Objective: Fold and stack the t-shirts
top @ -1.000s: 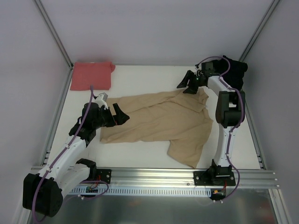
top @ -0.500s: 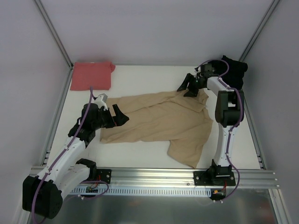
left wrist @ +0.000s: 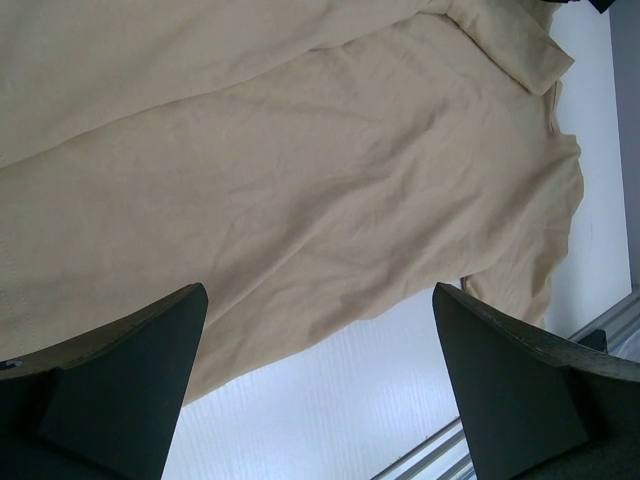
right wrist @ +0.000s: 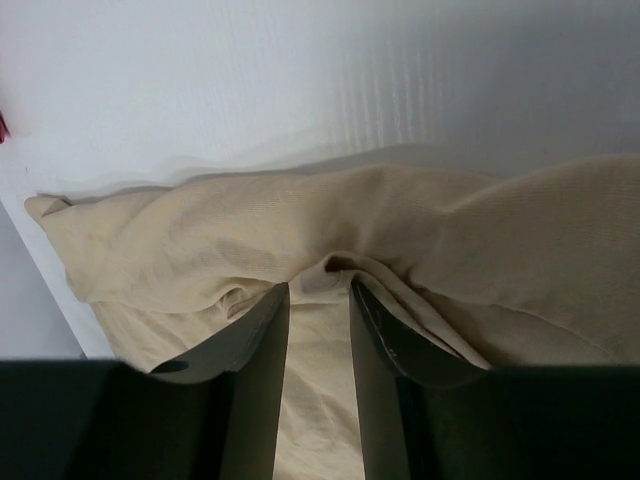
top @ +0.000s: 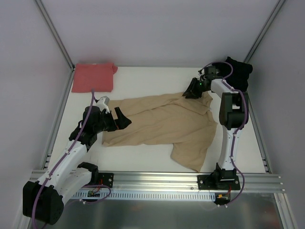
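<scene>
The white table [top: 143, 81] carries everything. In its middle lies the tan t-shirt [top: 162, 124], spread flat but creased, with one sleeve reaching toward 5 o'clock. The salmon-red t-shirt [top: 93, 77] lies folded in the corner at 10 o'clock, and the black t-shirt [top: 240, 71] is a dark heap in the corner at 2 o'clock (partly hidden behind the right arm).

The left arm [top: 71, 150] leans from its base toward 1 o'clock, with the elbow bent low. The left gripper [top: 123, 118] hovers over the edge of the tan t-shirt at 9 o'clock, and its jaws are spread wide, with nothing between them. In the left wrist view this gripper [left wrist: 318, 290] looks across bare tan cloth.

The right arm [top: 232, 119] stands upright from its base and then bends over toward 10 o'clock. The right gripper [top: 191, 90] is down on the far edge of the tan t-shirt at 1 o'clock. In the right wrist view, its fingers [right wrist: 262, 340] stand close together, and a raised fold of the tan cloth lies between them.

Against one second ago, the right gripper has come lower onto the cloth and its jaws have narrowed from a wide gap. The left arm has hardly moved, and the three shirts lie as before.
</scene>
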Motion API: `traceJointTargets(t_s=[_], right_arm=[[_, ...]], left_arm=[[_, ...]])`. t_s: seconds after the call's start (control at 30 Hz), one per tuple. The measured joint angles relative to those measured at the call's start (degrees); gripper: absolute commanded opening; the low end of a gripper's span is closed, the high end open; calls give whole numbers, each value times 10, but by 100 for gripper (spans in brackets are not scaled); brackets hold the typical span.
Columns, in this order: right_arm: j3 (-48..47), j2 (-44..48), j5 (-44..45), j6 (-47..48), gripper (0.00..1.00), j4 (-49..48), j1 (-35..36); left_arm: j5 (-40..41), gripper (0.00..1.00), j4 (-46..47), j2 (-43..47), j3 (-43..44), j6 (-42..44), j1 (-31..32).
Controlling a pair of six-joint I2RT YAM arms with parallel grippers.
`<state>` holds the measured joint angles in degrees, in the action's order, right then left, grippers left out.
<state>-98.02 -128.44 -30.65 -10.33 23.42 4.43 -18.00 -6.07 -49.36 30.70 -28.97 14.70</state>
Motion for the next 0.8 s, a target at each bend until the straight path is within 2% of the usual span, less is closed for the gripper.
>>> traceJointTargets(t_s=[0.1, 0.3, 0.53, 0.6, 0.7, 0.77, 0.8], right_arm=[[0, -1, 0, -2, 50, 0, 0], [-1, -5, 0, -1, 53, 0, 0], [-1, -12, 2, -1, 31, 0, 0], [-1, -14, 3, -2, 29, 0, 0], [-1, -16, 3, -1, 18, 0, 0], [-1, -16, 4, -1, 3, 0, 0], [-1, -17, 5, 1, 1, 0, 0]], left_arm=[[0, 99, -3, 0, 0, 0, 0], [0, 99, -3, 3, -1, 0, 0], [0, 99, -3, 4, -5, 0, 0], [0, 99, -3, 5, -7, 0, 0], [0, 99, -3, 7, -7, 0, 0], [0, 99, -3, 7, -8, 0, 0], [0, 99, -2, 7, -9, 0, 0]])
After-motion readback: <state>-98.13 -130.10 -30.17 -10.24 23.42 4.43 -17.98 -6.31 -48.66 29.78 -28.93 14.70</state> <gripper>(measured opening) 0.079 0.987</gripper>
